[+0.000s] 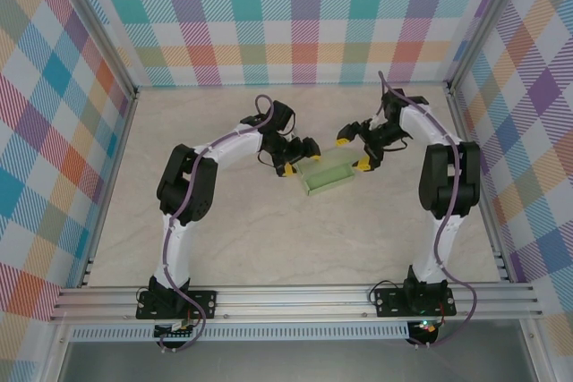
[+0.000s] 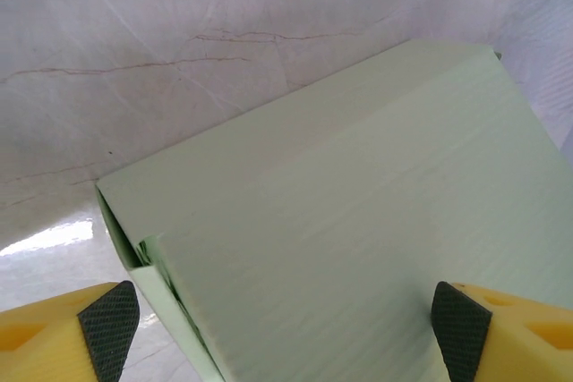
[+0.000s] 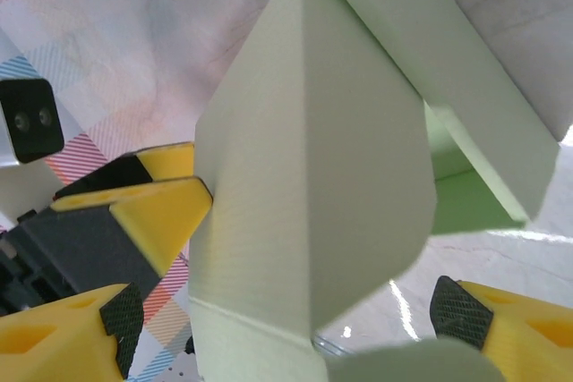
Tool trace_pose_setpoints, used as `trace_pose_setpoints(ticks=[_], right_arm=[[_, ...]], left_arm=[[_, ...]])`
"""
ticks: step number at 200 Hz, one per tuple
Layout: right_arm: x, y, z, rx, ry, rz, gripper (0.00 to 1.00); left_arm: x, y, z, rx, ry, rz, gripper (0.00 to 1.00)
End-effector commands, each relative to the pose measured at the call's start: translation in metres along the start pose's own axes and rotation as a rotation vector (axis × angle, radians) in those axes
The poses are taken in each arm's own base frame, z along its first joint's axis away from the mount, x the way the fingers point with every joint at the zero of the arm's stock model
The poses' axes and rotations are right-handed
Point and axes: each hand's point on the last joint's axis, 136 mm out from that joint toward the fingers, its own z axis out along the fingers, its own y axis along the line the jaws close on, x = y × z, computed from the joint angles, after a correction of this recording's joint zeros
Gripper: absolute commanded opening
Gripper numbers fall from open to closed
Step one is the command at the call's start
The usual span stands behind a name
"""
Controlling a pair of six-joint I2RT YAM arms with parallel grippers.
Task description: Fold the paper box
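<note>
The paper box [image 1: 329,174] is pale green card, partly folded, lying mid-table between both grippers. My left gripper [image 1: 302,157] stands open at its left end. In the left wrist view the box's broad panel [image 2: 340,221] spans the space between the two pads [image 2: 107,328], with a side flap tucked at the left edge. My right gripper [image 1: 353,151] is open at the box's right end. In the right wrist view a raised, creased flap of the box [image 3: 313,176] stands between its pads [image 3: 461,310], and the left gripper's yellow fingers [image 3: 152,212] show just behind the flap.
The beige marble-look table [image 1: 224,239] is bounded by plaid walls [image 1: 54,131] on three sides and an aluminium rail [image 1: 295,297] at the near edge, where both arm bases are bolted.
</note>
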Motion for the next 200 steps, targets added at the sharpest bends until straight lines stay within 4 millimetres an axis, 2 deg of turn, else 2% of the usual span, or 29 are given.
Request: trace_pose_setpoints(ticks=[1, 37, 58, 84, 110, 134, 154, 173, 200], right_arm=[[0.015, -0.001, -0.021, 0.019, -0.034, -0.043, 0.87], [0.017, -0.016, -0.039, 0.137, -0.108, -0.134, 0.85], [0.017, -0.023, -0.040, 0.200, -0.128, -0.198, 0.80], [0.018, -0.032, -0.027, 0.252, -0.098, -0.191, 0.72], [0.020, -0.037, -0.008, 0.255, -0.092, -0.173, 0.70], [0.021, -0.051, 0.012, 0.275, -0.073, -0.138, 0.68], [0.014, -0.062, 0.020, 0.309, -0.083, -0.127, 0.66], [0.010, -0.070, 0.024, 0.351, -0.100, -0.129, 0.65], [0.006, -0.079, 0.035, 0.407, -0.101, -0.144, 0.64]], left_arm=[[0.005, 0.001, 0.004, -0.043, 0.019, 0.046, 0.88], [0.003, 0.002, 0.004, -0.064, 0.021, 0.070, 0.87], [0.001, 0.003, 0.003, -0.083, 0.020, 0.094, 0.87], [0.001, 0.008, 0.003, -0.103, 0.018, 0.113, 0.87], [0.003, 0.015, 0.005, -0.123, 0.023, 0.123, 0.87], [0.002, 0.020, 0.003, -0.147, 0.012, 0.171, 0.87], [-0.002, 0.018, -0.004, -0.159, -0.012, 0.245, 0.88], [-0.005, 0.007, -0.012, -0.063, -0.016, 0.277, 0.90], [-0.016, -0.001, -0.036, -0.014, -0.072, 0.324, 0.93]])
